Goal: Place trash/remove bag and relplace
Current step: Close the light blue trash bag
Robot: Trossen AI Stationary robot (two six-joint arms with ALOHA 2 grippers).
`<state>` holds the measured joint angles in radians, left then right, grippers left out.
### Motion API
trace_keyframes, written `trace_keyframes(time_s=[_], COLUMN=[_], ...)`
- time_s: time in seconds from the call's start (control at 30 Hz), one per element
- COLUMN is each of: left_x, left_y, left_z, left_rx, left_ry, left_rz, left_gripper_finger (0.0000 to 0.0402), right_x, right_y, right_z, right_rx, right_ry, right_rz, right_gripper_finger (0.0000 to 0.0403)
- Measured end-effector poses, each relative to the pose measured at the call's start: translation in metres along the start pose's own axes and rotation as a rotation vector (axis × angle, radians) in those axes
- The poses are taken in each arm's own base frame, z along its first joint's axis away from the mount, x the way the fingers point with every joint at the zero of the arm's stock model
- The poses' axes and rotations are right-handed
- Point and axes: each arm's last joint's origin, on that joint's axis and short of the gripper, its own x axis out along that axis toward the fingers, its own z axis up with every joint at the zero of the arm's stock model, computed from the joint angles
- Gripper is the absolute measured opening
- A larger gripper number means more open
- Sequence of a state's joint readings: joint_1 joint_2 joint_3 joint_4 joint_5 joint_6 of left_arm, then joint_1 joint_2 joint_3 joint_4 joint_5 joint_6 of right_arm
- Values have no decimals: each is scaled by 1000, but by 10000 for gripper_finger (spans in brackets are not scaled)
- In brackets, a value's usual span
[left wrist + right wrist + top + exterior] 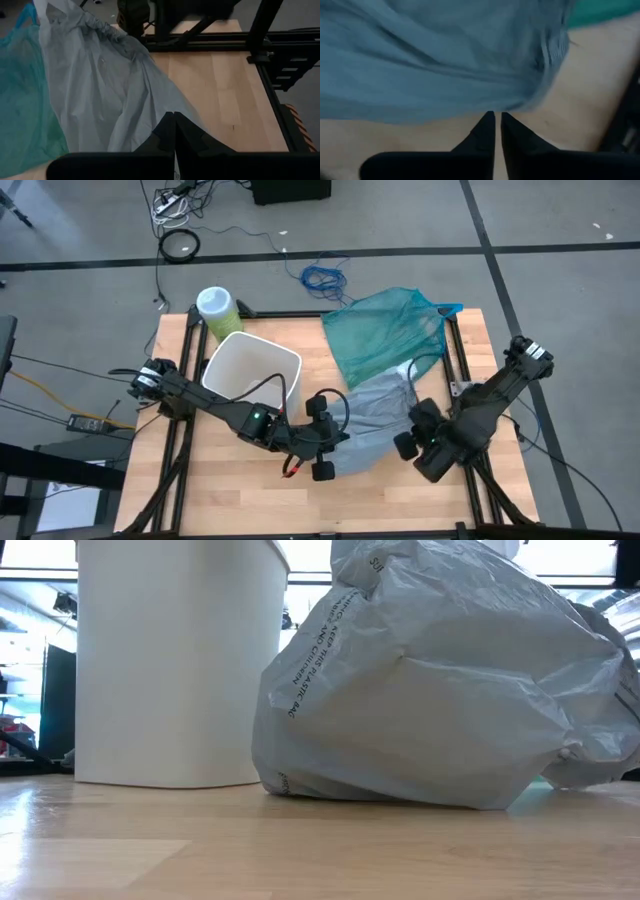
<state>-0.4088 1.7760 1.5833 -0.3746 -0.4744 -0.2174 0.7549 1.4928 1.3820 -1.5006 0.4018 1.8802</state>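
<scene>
Looking straight down, the pale grey-white crinkly plastic bin liner (375,415) is lying in a rumpled heap on the light wooden slatted surface (400,490), a bit past centre toward 3 o'clock. Its 12 o'clock end is tucked against a teal-green translucent plastic bag (388,330), which is spread toward the 1 o'clock corner.

The left hand (322,448) sits at the liner's 9 o'clock edge. In its own wrist view the two dark fingers (167,135) are pressed together with the liner's edge (100,85) running right down to them, but I can't tell if any plastic is really pinched. The right hand (412,442) is at the liner's 4 o'clock edge. Its fingers (485,132) are nearly together with only a thin slit between, tips just short of the grey plastic (435,60), nothing visibly caught.

The white plastic open-topped bin (250,370) stands upright at about 10 o'clock, just beside the liner, no bag in it. A pale green cylindrical canister with a white lid (216,308) stands at the surface's 11 o'clock corner, right behind the bin. From the low camera, the liner (440,680) bulges up beside the bin (180,660), with printed text running along one fold.
</scene>
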Motion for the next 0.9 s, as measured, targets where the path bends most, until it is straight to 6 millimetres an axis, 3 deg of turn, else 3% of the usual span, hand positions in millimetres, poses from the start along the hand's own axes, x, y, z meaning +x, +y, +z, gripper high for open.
trace_keyframes(time_s=[0.37, 0.57, 0.73, 0.9], left_x=[-1, -1, -1, -1], left_y=[-4, -4, -4, -4], left_z=[-1, -1, -1, -2], left_rx=[3, 1, 2, 4], left_ry=[15, 17, 19, 22], left_rz=[-52, -72, -72, -71], left_gripper_finger=[5, 5, 5, 5], right_x=[52, 87, 113, 137], right_y=[-2, -13, -14, -7], right_z=[-70, -74, -71, -50], right_rx=[99, 84, 72, 122], right_ry=[-42, -150, -242, -265], right_rz=[37, -109, -176, -186], right_gripper_finger=[160, 195, 185, 161])
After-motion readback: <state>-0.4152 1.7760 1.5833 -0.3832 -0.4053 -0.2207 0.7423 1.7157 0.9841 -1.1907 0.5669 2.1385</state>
